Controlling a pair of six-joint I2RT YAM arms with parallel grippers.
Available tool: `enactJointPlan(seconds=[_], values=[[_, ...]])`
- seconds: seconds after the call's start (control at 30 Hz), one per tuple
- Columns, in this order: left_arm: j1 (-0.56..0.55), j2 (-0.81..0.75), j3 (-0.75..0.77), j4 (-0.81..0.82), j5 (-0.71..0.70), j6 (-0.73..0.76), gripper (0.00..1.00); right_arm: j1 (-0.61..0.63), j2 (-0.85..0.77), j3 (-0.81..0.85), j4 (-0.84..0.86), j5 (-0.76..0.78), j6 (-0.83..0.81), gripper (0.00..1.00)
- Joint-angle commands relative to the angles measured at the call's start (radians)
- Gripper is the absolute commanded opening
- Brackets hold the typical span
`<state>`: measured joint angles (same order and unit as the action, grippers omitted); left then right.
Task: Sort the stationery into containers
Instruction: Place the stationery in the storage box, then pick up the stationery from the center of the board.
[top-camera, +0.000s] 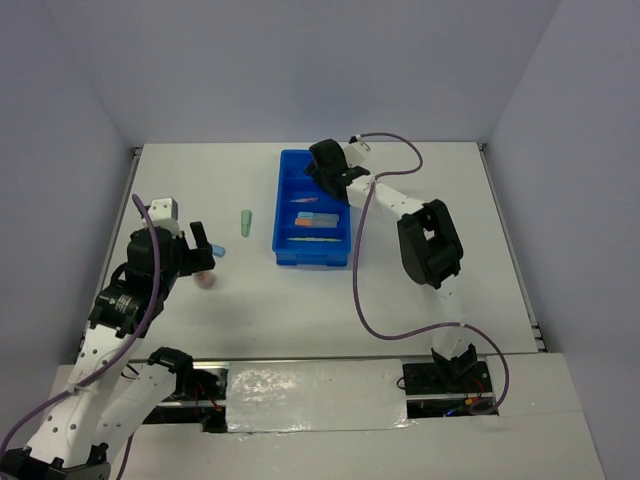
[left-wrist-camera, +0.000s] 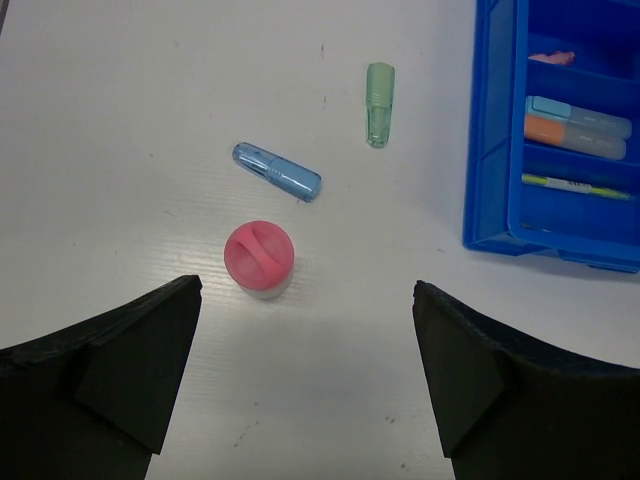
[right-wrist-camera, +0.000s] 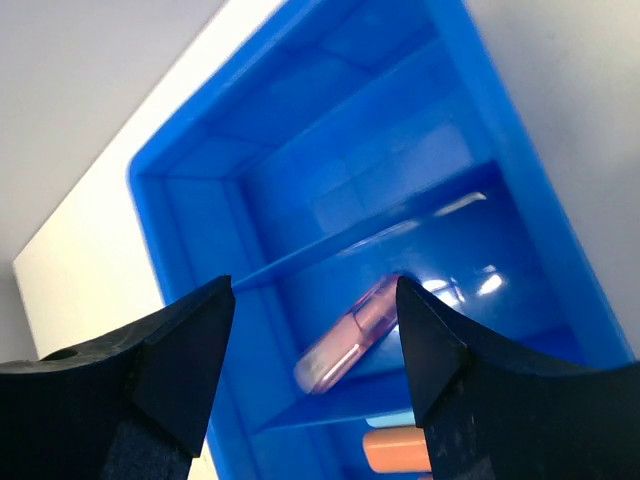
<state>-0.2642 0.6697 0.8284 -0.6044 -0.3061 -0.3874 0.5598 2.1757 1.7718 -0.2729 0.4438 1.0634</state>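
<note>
Fingers of the left gripper are spread wide and nothing is held between them. A risk is judged here: the pink piece stands on its end on the table, so it could be tipped and sent rolling if it is clipped by one finger in an off-centre descent. It is seen ahead of the gap and nearer the left finger, not between the tips. The blue marker lies flat just beyond it and could be nudged by the same move. The green marker lies further off, toward the tray. Over the tray, the right gripper is likewise parted and empty. A blurred pink marker appears slanted in a compartment, below the gap and nearer the right finger. The cross wall could be struck if that gripper is lowered.
</note>
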Motion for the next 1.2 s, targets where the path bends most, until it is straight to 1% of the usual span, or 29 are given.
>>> enactJointPlan(seconds=[0.0, 0.03, 0.1, 0.13, 0.2, 0.23, 0.3, 0.37, 0.4, 0.43, 0.5, 0.53, 0.57, 0.6, 0.63, 0.67, 0.7, 0.73, 0.8, 0.83, 0.87, 0.9, 0.93, 1.1, 1.17], values=[[0.008, -0.009, -0.005, 0.043, -0.011, 0.022, 0.99, 0.025, -0.065, -0.031, 0.172, -0.004, -0.080, 0.73], [0.008, -0.002, -0.002, 0.041, -0.014, 0.021, 0.99, 0.028, -0.108, -0.044, 0.207, -0.020, -0.138, 0.73], [0.008, 0.002, -0.002, 0.040, -0.025, 0.016, 0.99, 0.045, -0.146, -0.037, 0.247, -0.036, -0.198, 0.72], [0.008, 0.010, 0.000, 0.040, -0.027, 0.016, 0.99, 0.052, -0.184, -0.029, 0.250, -0.039, -0.254, 0.73], [0.017, 0.025, 0.006, 0.035, -0.039, 0.012, 0.99, 0.071, -0.224, -0.025, 0.261, -0.048, -0.305, 0.72], [0.022, 0.043, 0.015, 0.035, -0.039, 0.010, 0.99, 0.077, -0.266, -0.032, 0.265, -0.069, -0.351, 0.73], [0.036, 0.073, 0.034, 0.035, -0.021, -0.007, 0.99, 0.089, -0.312, -0.070, 0.270, -0.096, -0.388, 0.72], [0.039, 0.148, 0.089, 0.037, 0.016, -0.053, 0.99, 0.091, -0.387, -0.135, 0.265, -0.152, -0.424, 0.72], [0.039, 0.181, 0.145, 0.034, 0.036, -0.063, 0.99, 0.091, -0.416, -0.159, 0.256, -0.178, -0.434, 0.73], [0.039, 0.264, 0.176, 0.034, 0.068, -0.074, 0.99, 0.091, -0.472, -0.214, 0.250, -0.203, -0.459, 0.73], [0.040, 0.356, 0.239, 0.032, 0.078, -0.102, 0.99, 0.091, -0.533, -0.271, 0.227, -0.270, -0.483, 0.73], [0.040, 0.452, 0.306, 0.017, 0.081, -0.113, 0.99, 0.091, -0.598, -0.305, 0.224, -0.289, -0.503, 0.73], [0.040, 0.500, 0.345, 0.006, 0.087, -0.129, 0.99, 0.091, -0.631, -0.377, 0.224, -0.309, -0.514, 0.73], [0.040, 0.540, 0.375, 0.003, 0.090, -0.136, 0.99, 0.092, -0.666, -0.409, 0.216, -0.336, -0.523, 0.73], [0.039, 0.617, 0.418, 0.024, 0.090, -0.145, 0.99, 0.091, -0.727, -0.469, 0.204, -0.346, -0.540, 0.73], [0.040, 0.657, 0.437, 0.037, 0.096, -0.156, 0.99, 0.089, -0.753, -0.495, 0.193, -0.356, -0.548, 0.73], [0.042, 0.744, 0.481, 0.044, 0.094, -0.157, 0.99, 0.091, -0.802, -0.517, 0.160, -0.381, -0.559, 0.73], [0.042, 0.793, 0.507, 0.043, 0.087, -0.160, 0.99, 0.091, -0.826, -0.561, 0.144, -0.398, -0.566, 0.73], [0.043, 0.896, 0.590, 0.038, 0.134, -0.124, 0.99, 0.091, -0.887, -0.610, 0.120, -0.469, -0.577, 0.74], [0.045, 0.997, 0.618, 0.035, 0.153, -0.110, 0.99, 0.091, -0.908, -0.656, 0.112, -0.493, -0.586, 0.74], [0.046, 1.045, 0.649, 0.011, 0.157, -0.091, 0.99, 0.091, -0.925, -0.678, 0.103, -0.511, -0.591, 0.74], [0.046, 1.085, 0.705, -0.001, 0.138, -0.085, 0.98, 0.091, -0.962, -0.698, 0.086, -0.522, -0.603, 0.74], [0.046, 1.152, 0.730, -0.020, 0.119, -0.079, 0.98, 0.091, -0.982, -0.736, 0.080, -0.534, -0.608, 0.74], [0.048, 1.304, 0.839, -0.058, 0.070, -0.056, 0.97, 0.091, -1.076, -0.801, 0.048, -0.563, -0.638, 0.74], [0.048, 1.326, 0.838, -0.057, 0.058, -0.051, 0.94, 0.092, -1.096, -0.811, 0.040, -0.574, -0.645, 0.74]])
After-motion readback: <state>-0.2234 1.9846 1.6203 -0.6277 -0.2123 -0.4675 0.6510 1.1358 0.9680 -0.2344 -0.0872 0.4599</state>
